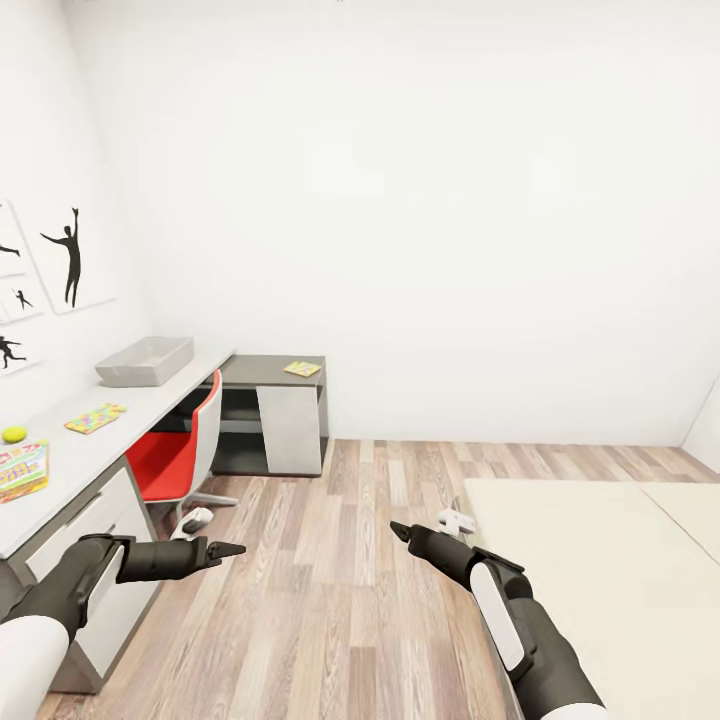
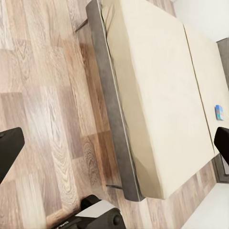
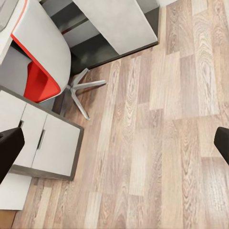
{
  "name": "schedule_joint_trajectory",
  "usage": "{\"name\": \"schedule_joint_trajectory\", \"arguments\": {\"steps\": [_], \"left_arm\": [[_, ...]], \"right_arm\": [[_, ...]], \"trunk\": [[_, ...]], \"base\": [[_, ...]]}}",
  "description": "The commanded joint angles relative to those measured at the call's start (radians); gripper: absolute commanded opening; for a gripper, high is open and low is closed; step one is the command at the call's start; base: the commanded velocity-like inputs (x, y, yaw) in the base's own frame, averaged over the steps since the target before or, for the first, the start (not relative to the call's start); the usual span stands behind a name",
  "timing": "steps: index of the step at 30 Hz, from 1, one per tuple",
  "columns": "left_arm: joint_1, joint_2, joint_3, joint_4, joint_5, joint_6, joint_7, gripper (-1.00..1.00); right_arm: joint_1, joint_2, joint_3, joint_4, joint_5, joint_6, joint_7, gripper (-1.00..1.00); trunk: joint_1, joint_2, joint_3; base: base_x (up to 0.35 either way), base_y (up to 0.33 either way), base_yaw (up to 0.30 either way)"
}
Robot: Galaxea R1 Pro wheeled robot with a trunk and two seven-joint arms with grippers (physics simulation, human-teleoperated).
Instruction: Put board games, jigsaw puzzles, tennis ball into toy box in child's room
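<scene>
Both my left gripper (image 1: 228, 548) and right gripper (image 1: 400, 530) hang spread and empty; a small blue board game (image 2: 219, 112) lies on the bed (image 2: 157, 95), probably light, stiff and thin; I'd pinch it across one edge.

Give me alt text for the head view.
A long white table along the left wall holds a grey toy box, a jigsaw puzzle, a tennis ball and a board game. A red chair is tucked under; the beige bed lies right.
</scene>
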Motion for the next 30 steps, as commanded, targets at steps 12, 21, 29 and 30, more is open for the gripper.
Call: {"name": "schedule_joint_trajectory", "arguments": {"steps": [12,21,29,30], "left_arm": [[0.000,0.000,0.003,0.000,-0.003,0.007,-0.005,1.00],[0.000,0.000,0.003,0.000,-0.003,0.006,-0.005,1.00],[0.000,-0.001,0.003,0.000,-0.003,0.007,-0.005,1.00],[0.000,-0.001,0.003,0.000,-0.003,0.007,-0.005,1.00]], "right_arm": [[0.000,-0.001,-0.001,-0.001,-0.003,0.005,0.002,1.00],[0.000,0.000,-0.001,0.000,-0.004,0.005,0.002,1.00],[0.000,0.002,-0.001,0.000,-0.004,0.005,0.002,1.00],[0.000,0.002,-0.001,-0.001,-0.004,0.005,0.002,1.00]], "trunk": [[0.000,-0.001,-0.001],[0.000,-0.001,-0.001],[0.000,-0.001,-0.001],[0.000,-0.001,-0.001]], "base": [[-0.107,0.000,0.000],[-0.077,-0.011,0.000],[-0.080,-0.121,-0.006],[-0.020,-0.046,-0.070]]}}
